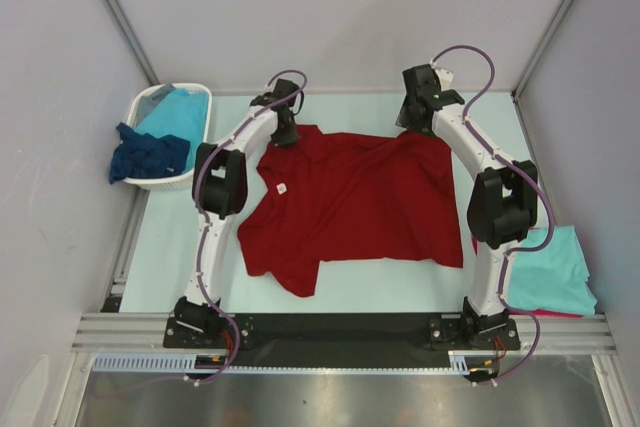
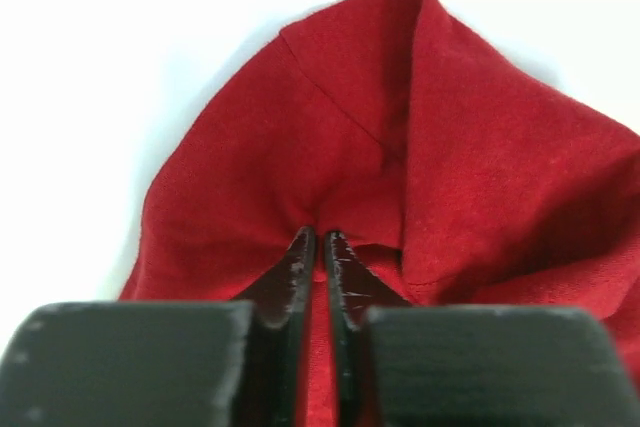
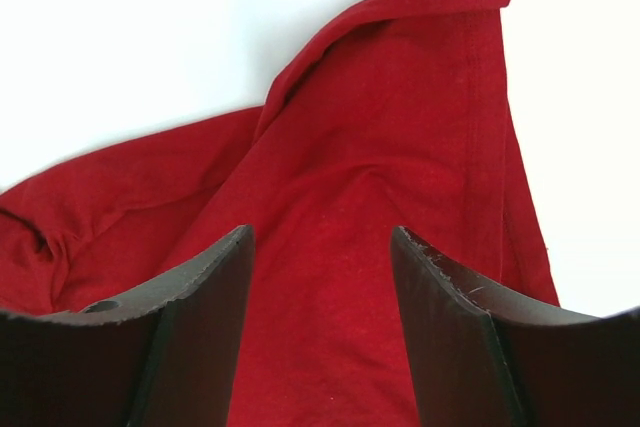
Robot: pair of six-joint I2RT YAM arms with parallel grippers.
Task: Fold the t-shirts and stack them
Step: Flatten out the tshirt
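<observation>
- Top external view: dark red t-shirt (image 1: 350, 202) lies rumpled mid-tabletop (image 1: 170, 247), between both arms.
- Left fingers (image 2: 298, 267) are pinched on a raised cloth peak at its far left corner.
- Right fingers (image 3: 215, 282) stand apart over the far right corner, gripping nothing.
- Step, by judgement: spreading before folding; next, right fingers must close on cloth.
- Bare tabletop lies left and front; turquoise t-shirt (image 1: 550, 267) occupies the right edge.
</observation>
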